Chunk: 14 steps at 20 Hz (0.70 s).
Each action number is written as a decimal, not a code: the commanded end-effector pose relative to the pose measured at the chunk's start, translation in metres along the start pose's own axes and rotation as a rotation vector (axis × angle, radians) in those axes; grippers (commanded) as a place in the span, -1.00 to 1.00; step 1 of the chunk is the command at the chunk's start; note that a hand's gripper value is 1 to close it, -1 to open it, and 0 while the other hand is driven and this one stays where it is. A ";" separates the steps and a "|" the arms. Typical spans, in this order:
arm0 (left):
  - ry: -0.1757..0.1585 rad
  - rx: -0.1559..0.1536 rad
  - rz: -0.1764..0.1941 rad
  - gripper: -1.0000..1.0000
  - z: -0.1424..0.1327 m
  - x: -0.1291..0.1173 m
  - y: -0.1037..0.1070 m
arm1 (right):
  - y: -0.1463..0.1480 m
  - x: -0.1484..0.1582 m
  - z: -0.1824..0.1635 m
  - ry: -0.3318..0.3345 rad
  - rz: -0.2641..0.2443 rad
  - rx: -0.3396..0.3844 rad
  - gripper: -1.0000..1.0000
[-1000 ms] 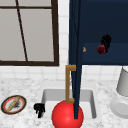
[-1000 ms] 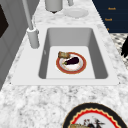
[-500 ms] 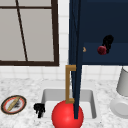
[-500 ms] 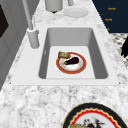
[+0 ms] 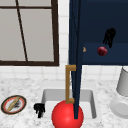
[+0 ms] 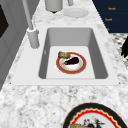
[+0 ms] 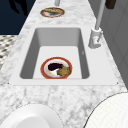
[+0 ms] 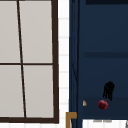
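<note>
Up in the open cabinet (image 5: 105, 22), the right robot hand (image 5: 109, 37) hangs with fingers straight and relaxed just above a small dark-red fruit (image 5: 102, 51) on the shelf. It looks light, smooth, apt to roll; grasp its sides. The left robot hand (image 5: 39, 109) idles at the sink's (image 5: 47, 96) left edge.

The left robot hand (image 5: 39, 109) hangs low at the near left, fingers pointing down and loosely bunched, nothing in them. The right robot hand (image 5: 109, 36) floats high up on the right, further back, palm side hard to make out, fingers drooping straight down and relaxed with nothing gripped. It turns up in the upper view too (image 8: 108, 90), same droopy pose. The two are well apart, one low, one high.
</note>
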 end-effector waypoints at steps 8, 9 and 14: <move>0.000 0.000 0.000 0.00 0.000 0.000 0.000 | -0.025 0.059 0.016 0.071 0.062 -0.079 -1.00; 0.000 0.000 0.000 0.00 0.000 0.000 0.000 | -0.024 0.066 0.016 0.074 0.064 -0.102 -1.00; 0.000 0.000 0.000 0.00 0.000 0.000 0.000 | -0.019 0.097 0.018 0.058 0.075 -0.151 -1.00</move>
